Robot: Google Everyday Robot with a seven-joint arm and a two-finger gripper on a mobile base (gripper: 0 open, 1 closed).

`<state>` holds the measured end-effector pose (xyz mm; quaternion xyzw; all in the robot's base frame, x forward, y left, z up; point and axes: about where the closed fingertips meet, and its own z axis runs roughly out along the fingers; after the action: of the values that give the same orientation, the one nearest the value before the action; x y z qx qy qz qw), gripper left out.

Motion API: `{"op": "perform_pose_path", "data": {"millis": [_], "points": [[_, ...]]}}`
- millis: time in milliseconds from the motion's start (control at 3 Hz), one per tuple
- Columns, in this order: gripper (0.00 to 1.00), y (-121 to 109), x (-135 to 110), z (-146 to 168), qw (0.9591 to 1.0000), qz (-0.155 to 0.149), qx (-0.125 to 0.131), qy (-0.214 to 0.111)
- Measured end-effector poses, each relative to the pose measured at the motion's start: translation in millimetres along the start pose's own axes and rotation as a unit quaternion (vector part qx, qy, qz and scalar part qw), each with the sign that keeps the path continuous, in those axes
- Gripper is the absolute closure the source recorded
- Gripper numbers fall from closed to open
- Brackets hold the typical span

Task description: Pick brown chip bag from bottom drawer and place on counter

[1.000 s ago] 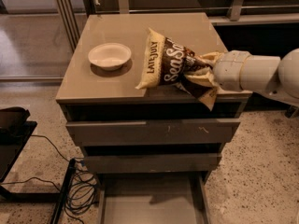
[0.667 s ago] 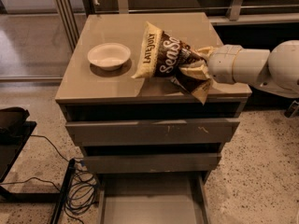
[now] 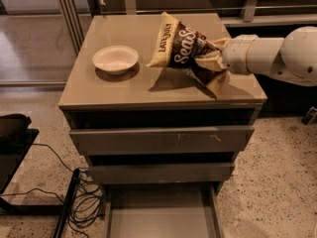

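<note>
Above the right half of the table (image 3: 124, 90), the claw (image 3: 210, 64) gripped the bag (image 3: 178, 48) by its crumpled end, holding it tilted with its left end raised. A white bowl (image 3: 115, 58) sat to its left. Below, the bottom drawer (image 3: 158, 217) stood pulled out.

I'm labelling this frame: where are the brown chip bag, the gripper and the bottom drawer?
brown chip bag (image 3: 179, 48): camera view, its dark printed front.
gripper (image 3: 208, 66): camera view, over the counter's (image 3: 124, 86) right side, clamping the bag's end.
bottom drawer (image 3: 158, 214): camera view, its bare floor.
</note>
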<state>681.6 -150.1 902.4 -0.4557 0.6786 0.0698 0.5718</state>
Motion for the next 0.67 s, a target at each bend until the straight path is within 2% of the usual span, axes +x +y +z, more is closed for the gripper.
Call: {"op": "perform_pose_path", "data": {"millis": [333,667], "points": [[1.0,-9.9,27.0,11.0,0.9993,0.022,0.006,0.028],[0.81,-10.7,29.5,10.8,0.9992,0.025,0.007,0.03]]}}
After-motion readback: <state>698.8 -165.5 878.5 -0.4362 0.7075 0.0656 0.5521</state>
